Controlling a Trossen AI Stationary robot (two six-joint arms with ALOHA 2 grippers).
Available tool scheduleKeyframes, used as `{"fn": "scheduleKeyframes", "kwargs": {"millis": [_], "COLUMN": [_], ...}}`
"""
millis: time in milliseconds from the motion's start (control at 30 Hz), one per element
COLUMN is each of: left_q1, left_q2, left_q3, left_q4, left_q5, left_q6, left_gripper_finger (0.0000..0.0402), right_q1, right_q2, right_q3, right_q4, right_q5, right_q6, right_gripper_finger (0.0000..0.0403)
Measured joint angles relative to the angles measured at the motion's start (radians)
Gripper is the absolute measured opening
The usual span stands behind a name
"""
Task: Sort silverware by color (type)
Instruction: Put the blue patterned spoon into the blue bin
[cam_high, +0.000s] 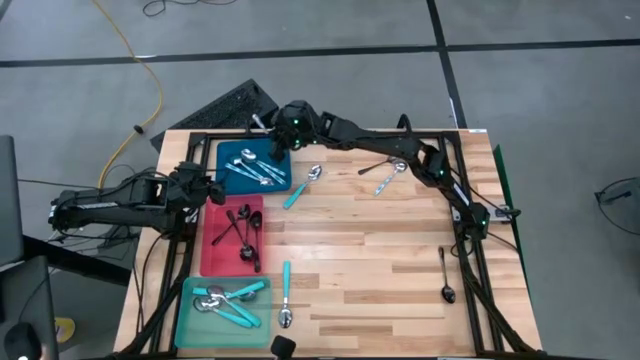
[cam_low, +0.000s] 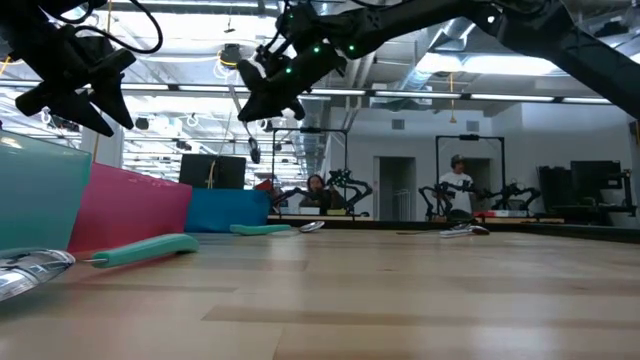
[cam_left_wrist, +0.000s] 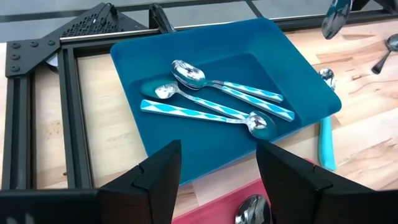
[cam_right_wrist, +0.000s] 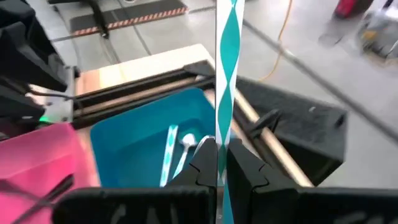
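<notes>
The right pincer (cam_right_wrist: 217, 163) is clamped on a silver spoon with a turquoise-and-white patterned handle (cam_right_wrist: 226, 68), its jaws drawn tight on the shaft, and it hangs above the far-left part of the tabletop (cam_high: 380, 250), over the far edge of the deep blue flat tray (cam_high: 228, 155). In the right wrist view the held spoon's long axis runs straight out from the jaws along the pincer's own line; the low view shows it hanging steeply, bowl downward. The blue tray lies directly below and slightly toward the near side of that pincer, and already holds four patterned-handle spoons (cam_left_wrist: 224, 99) lying roughly parallel. In my judgement the coming move is a short descent and release into this tray, and the right arm is the one placed for it. The left pincer (cam_left_wrist: 219, 171) stands with jaws parted and nothing between them, at the tray's near-left corner beside the red tray (cam_high: 212, 255). A plain turquoise-handled spoon (cam_high: 286, 290) and a black spoon (cam_high: 446, 275), among others, remain unsorted on the wood.
</notes>
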Motion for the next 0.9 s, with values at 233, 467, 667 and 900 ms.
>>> {"fn": "scheduleKeyframes", "kwargs": {"millis": [233, 467, 667, 900], "left_q1": [0.0, 0.0, 0.0, 0.0], "left_q2": [0.0, 0.0, 0.0, 0.0], "left_q3": [0.0, 0.0, 0.0, 0.0], "left_q4": [-0.007, -0.025, -0.026, -0.026], "left_q5": [-0.004, 0.001, 0.004, 0.004], "left_q6": [-0.016, -0.018, -0.026, -0.026], "left_gripper_finger": [0.0195, 0.0195, 0.0195, 0.0195], "right_q1": [0.032, 0.033, 0.045, 0.054], "right_q2": [0.069, 0.108, 0.141, 0.177], "right_q3": [0.002, 0.0, -0.001, -0.001], "right_q4": [0.075, 0.085, 0.094, 0.087], "right_q5": [0.027, 0.021, 0.012, -0.004], "right_q6": [-0.022, 0.035, 0.031, 0.033], "right_gripper_finger": [0.0035, 0.0036, 0.0037, 0.0037]}}
